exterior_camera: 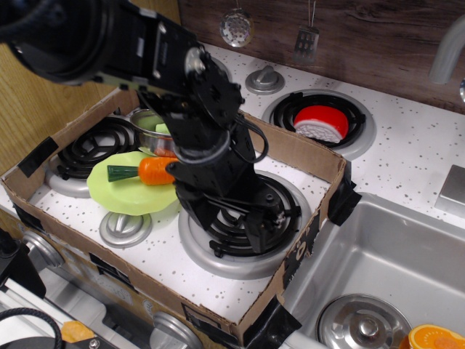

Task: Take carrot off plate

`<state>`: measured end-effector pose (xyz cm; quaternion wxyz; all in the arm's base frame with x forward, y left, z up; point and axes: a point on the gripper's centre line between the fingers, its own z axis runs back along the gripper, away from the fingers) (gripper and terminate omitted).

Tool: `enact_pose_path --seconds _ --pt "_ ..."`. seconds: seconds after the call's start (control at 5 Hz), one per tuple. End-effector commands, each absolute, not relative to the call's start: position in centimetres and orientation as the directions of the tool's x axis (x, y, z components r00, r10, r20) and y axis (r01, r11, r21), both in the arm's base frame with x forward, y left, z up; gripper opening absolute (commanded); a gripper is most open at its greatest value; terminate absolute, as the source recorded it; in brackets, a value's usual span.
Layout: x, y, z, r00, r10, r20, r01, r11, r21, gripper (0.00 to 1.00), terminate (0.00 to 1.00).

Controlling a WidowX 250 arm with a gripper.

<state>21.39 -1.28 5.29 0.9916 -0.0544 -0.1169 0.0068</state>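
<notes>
My gripper [247,225] hangs low over the front burner [243,218] inside the cardboard tray [305,156], its black fingers pointed down at the coil. From this angle the fingers merge with the dark rings beneath them, so I cannot tell whether they are spread or closed; nothing shows between them.

The carrot [145,171] lies on the plate [120,190], to the left of my wrist in the picture, green stem end pointing left and orange body running under the edge of my arm, which hides its tip. The plate rests on the speckled stove top, overlapping a burner [91,149] at its far side and a knob [125,227] at its near side.

Just behind the carrot stands a steel pot [149,131] with a pale green lump in it, partly hidden by my arm. On the back burner outside the tray sits a red and white piece [320,123]. An orange slice [436,338] shows at the bottom right corner, by the sink [392,254].
</notes>
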Motion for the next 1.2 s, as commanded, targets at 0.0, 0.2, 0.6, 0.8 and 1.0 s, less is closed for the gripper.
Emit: enact_pose_path --seconds 0.0,0.2,0.6,0.8,1.0 --pt "23.1 1.4 8.4 0.909 -0.326 0.259 0.320 0.945 0.064 1.00 0.00" --pt "24.2 3.1 9.2 0.879 -0.430 0.207 0.413 0.902 0.122 1.00 0.00" --pt "23.8 5.6 8.9 0.891 -0.420 0.174 0.377 0.896 0.236 1.00 0.00" --pt "23.4 6.8 8.4 0.887 -0.429 0.171 0.376 0.886 0.270 1.00 0.00" --pt "23.2 8.5 7.3 0.888 -0.432 0.159 0.388 0.888 0.248 1.00 0.00"
